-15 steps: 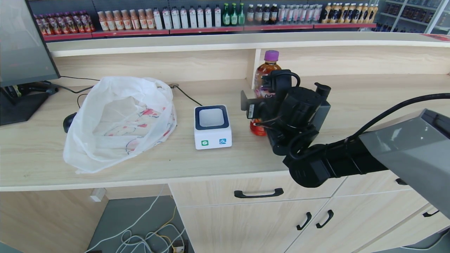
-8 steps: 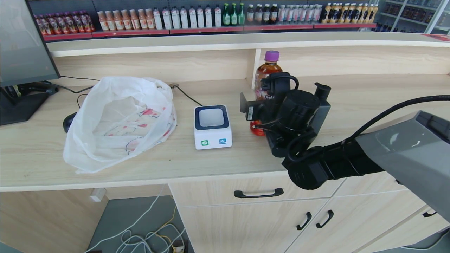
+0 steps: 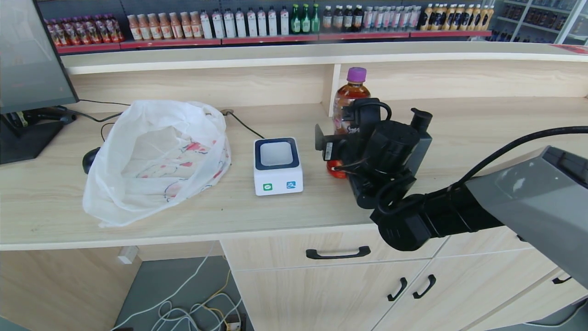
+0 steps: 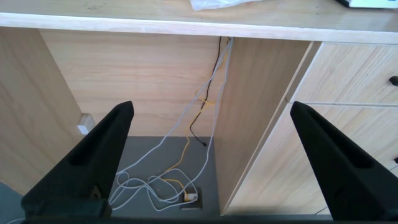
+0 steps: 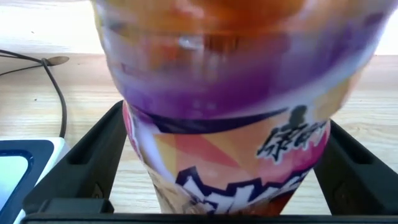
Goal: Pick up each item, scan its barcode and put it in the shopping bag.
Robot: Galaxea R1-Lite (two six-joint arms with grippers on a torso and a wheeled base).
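The left pincer (image 4: 211, 155) hangs open in front of the edge of the bench (image 3: 41, 197). On the bench, the white shopping bag (image 3: 156, 161) lies at the left and the scanner (image 3: 277, 165) stands mid-bench. Just right of it, the right pincer (image 5: 227, 186) is open around the upright purple-capped bottle (image 3: 347, 99).

Bare desk (image 3: 46, 202) in front, closed behind
The scanner (image 3: 277, 165) stands between the shopping bag (image 3: 156, 161) and the bottle (image 3: 347, 99), with a bare strip on either side. An upright divider (image 3: 331, 85) closes the space just behind the bottle.
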